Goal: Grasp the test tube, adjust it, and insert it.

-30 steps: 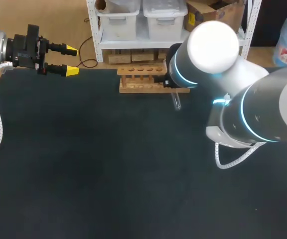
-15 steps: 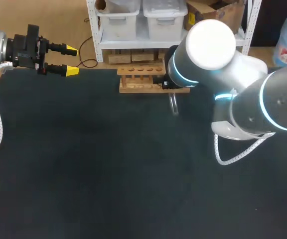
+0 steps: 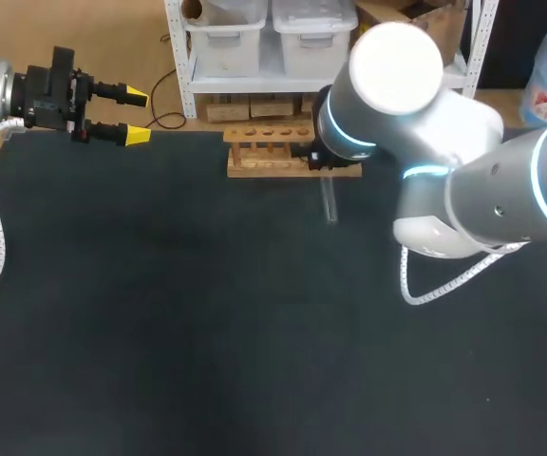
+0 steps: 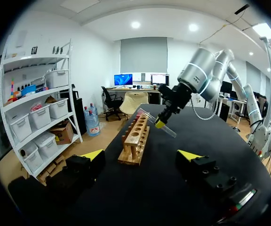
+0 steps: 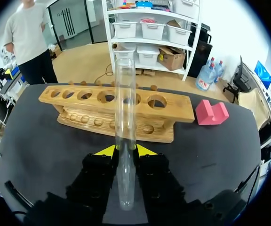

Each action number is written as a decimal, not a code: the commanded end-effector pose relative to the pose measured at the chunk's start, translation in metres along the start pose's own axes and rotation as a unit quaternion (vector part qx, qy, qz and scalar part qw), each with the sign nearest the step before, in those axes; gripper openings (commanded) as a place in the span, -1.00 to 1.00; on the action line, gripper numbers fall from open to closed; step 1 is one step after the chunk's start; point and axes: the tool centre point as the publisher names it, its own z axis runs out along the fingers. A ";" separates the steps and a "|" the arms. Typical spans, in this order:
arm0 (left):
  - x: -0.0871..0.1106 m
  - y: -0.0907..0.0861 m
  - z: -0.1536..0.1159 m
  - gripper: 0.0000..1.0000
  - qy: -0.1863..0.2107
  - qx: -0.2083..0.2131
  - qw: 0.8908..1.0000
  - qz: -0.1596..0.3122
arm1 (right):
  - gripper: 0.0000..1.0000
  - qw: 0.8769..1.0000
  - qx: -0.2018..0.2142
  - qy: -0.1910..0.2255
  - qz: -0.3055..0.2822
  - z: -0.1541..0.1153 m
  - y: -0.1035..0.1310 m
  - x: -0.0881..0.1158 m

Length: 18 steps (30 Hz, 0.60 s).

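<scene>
A clear glass test tube point(image 5: 125, 117) is held between the yellow-tipped fingers of my right gripper point(image 5: 125, 149), which is shut on its lower part. The tube's open end points toward the wooden rack point(image 5: 116, 110), which has a row of holes and stands just ahead. In the head view the tube point(image 3: 329, 201) sticks out toward me from under my right arm point(image 3: 378, 85), right beside the rack point(image 3: 273, 152). My left gripper point(image 3: 126, 114) hangs open and empty at the table's far left corner. From the left wrist view, its tips point(image 4: 141, 155) face the rack point(image 4: 135, 139) and the tube point(image 4: 145, 114).
A pink block point(image 5: 212, 112) lies on the black table to the right of the rack. The rack sits at the table's far edge point(image 3: 198, 133). A white cable point(image 3: 435, 290) loops beneath my right arm.
My right arm has swung its elbow back and turned its wrist. The held tube shifted slightly left and straightened to point more squarely at me. The left arm stayed put.
</scene>
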 end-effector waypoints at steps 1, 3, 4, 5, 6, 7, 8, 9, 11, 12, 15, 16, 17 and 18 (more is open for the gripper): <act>0.001 -0.002 0.000 1.00 -0.001 -0.003 1.000 0.001 | -1.00 1.000 0.001 -0.005 0.004 -0.013 -0.004 0.001; 0.001 -0.002 0.000 1.00 -0.001 -0.003 1.000 0.001 | -1.00 1.000 0.001 -0.012 0.008 -0.023 -0.006 0.003; 0.001 -0.002 0.000 1.00 -0.001 -0.003 1.000 0.001 | -1.00 1.000 0.000 -0.016 0.010 -0.028 -0.007 0.003; 0.001 -0.002 0.000 1.00 -0.001 -0.003 1.000 0.001 | -1.00 1.000 -0.001 -0.018 0.011 -0.032 -0.007 0.004; 0.001 -0.002 0.000 1.00 -0.001 -0.003 1.000 0.001 | -1.00 1.000 -0.004 -0.026 0.013 -0.039 -0.008 0.005; 0.001 -0.002 0.000 1.00 -0.001 -0.003 1.000 0.001 | -1.00 0.999 -0.007 -0.034 0.017 -0.046 -0.009 0.005; 0.001 -0.002 0.000 1.00 -0.001 -0.003 1.000 0.001 | -1.00 0.999 -0.012 -0.042 0.017 -0.052 -0.010 0.005; 0.001 -0.002 0.000 1.00 -0.001 -0.003 1.000 0.001 | -1.00 0.999 -0.012 -0.047 0.015 -0.058 -0.011 0.005; 0.001 -0.002 0.000 1.00 -0.001 -0.003 1.000 0.001 | -1.00 0.998 -0.015 -0.059 0.017 -0.069 -0.012 0.005; 0.001 -0.002 0.000 1.00 -0.001 -0.003 1.000 0.001 | -1.00 0.998 -0.016 -0.064 0.019 -0.074 -0.013 0.005; 0.001 -0.002 0.000 1.00 -0.001 -0.003 1.000 0.001 | -1.00 0.996 -0.017 -0.086 0.024 -0.089 -0.017 0.003; 0.001 -0.002 0.000 1.00 -0.001 -0.003 1.000 0.001 | -1.00 0.995 -0.014 -0.095 0.027 -0.094 -0.019 0.002; 0.001 -0.002 0.000 1.00 -0.001 -0.003 1.000 0.001 | -1.00 0.994 -0.013 -0.104 0.031 -0.099 -0.020 0.002; 0.001 -0.002 0.000 1.00 -0.001 -0.003 1.000 0.001 | -1.00 0.993 -0.011 -0.112 0.033 -0.104 -0.022 0.001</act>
